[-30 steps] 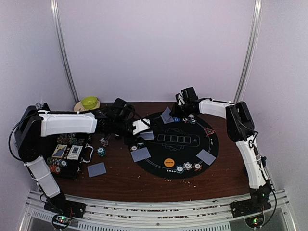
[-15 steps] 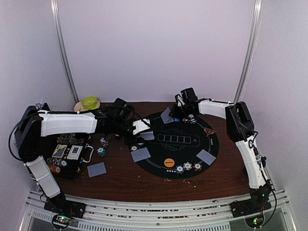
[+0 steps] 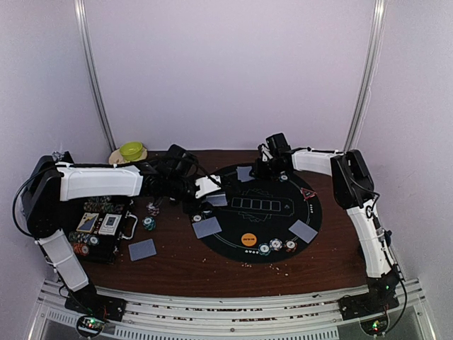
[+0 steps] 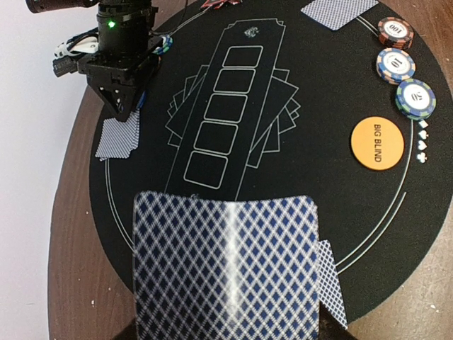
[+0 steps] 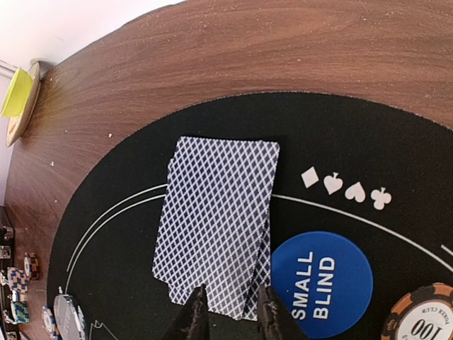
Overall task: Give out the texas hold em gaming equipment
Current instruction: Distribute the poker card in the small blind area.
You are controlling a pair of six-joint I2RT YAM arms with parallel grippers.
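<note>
**Far seat has its cards; we read the left arm as next to deal.**

Top view: the right gripper (image 3: 263,168) hangs at the far rim of the mat (image 3: 283,221), with the dealt cards (image 3: 245,172) flat just beside it. The left gripper (image 3: 212,190) is clenched on a single card (image 3: 216,200).
Left wrist: the single card (image 4: 226,269) fills the foreground, raised off the mat.
Right wrist: the jaws are parted and empty. The dealt cards (image 5: 216,227) lie straight ahead, long axis running away from the tips, the blue button (image 5: 322,280) touching them.
</note>
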